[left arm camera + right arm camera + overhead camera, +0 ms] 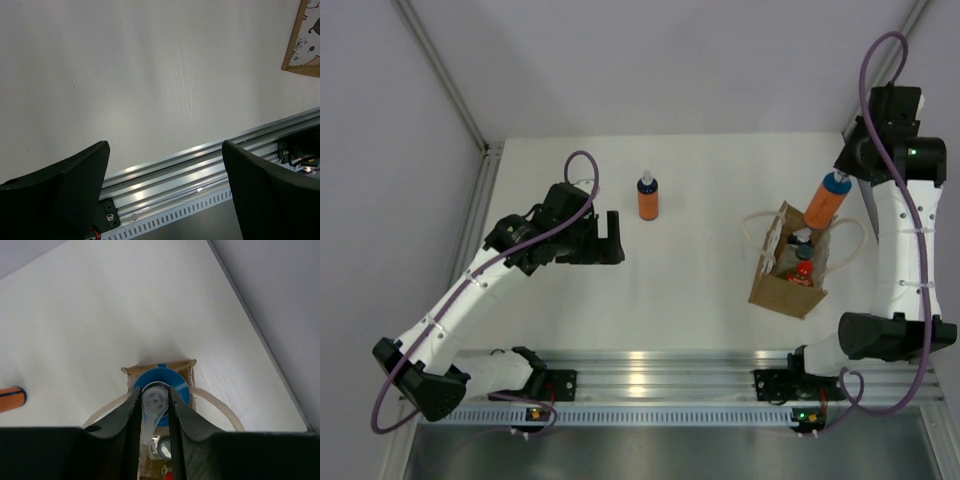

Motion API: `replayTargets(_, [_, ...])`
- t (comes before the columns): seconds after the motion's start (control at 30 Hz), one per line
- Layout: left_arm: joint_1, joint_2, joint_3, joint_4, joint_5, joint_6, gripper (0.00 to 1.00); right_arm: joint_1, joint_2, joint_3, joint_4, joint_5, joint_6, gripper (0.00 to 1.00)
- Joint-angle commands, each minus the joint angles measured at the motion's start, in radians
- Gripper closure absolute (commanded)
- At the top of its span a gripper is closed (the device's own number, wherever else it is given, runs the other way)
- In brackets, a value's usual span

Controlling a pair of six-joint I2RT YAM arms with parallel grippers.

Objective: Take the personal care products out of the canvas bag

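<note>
The tan canvas bag [788, 265] stands at the right of the table with white loop handles. My right gripper [840, 180] is shut on the clear pump top of an orange bottle with a light-blue cap [823, 203] and holds it above the bag's mouth; the right wrist view shows the cap [172, 381] between my fingers. A greyish bottle [800, 240] and a red-capped bottle [803, 268] sit inside the bag. An orange bottle with a dark-blue cap [648, 197] stands on the table. My left gripper [611, 236] is open and empty, left of that bottle.
The aluminium rail [660, 375] runs along the table's near edge and shows in the left wrist view [200, 165]. A corner of the bag [305, 40] shows at that view's top right. Walls enclose the table at the back and sides.
</note>
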Motion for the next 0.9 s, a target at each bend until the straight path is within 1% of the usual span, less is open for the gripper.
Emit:
replayTargets(0.0, [-0.003,0.000,0.013,0.037,-0.015,0.009,0.02,0.044,0.036,0.206,-0.058,0.018,-0.038,1.00])
replayTargets(0.03, [-0.003,0.000,0.013,0.039,-0.015,0.009,0.02,0.050,0.058,0.267,-0.082,0.020,-0.042,1.00])
replayTargets(0.17, [-0.003,-0.004,0.011,0.037,-0.015,0.006,0.02,0.056,0.083,0.341,-0.075,-0.006,-0.068,1.00])
replayTargets(0.2, [-0.003,-0.006,0.010,0.039,-0.014,0.006,0.02,0.099,0.095,0.355,-0.064,-0.043,-0.076,1.00])
replayTargets(0.27, [-0.003,-0.007,0.008,0.037,-0.012,0.007,0.02,0.122,0.103,0.360,-0.025,-0.089,-0.096,1.00])
replayTargets(0.33, [-0.003,-0.007,0.008,0.037,-0.014,0.007,0.02,0.173,0.121,0.372,0.000,-0.111,-0.113,1.00])
replayTargets(0.6, [-0.003,-0.032,-0.003,0.036,-0.021,0.007,0.02,0.360,0.204,0.384,0.126,-0.083,-0.131,1.00])
replayTargets(0.87, [-0.003,-0.067,-0.033,0.036,-0.026,-0.003,0.02,0.479,0.331,0.361,0.252,-0.112,-0.145,1.00])
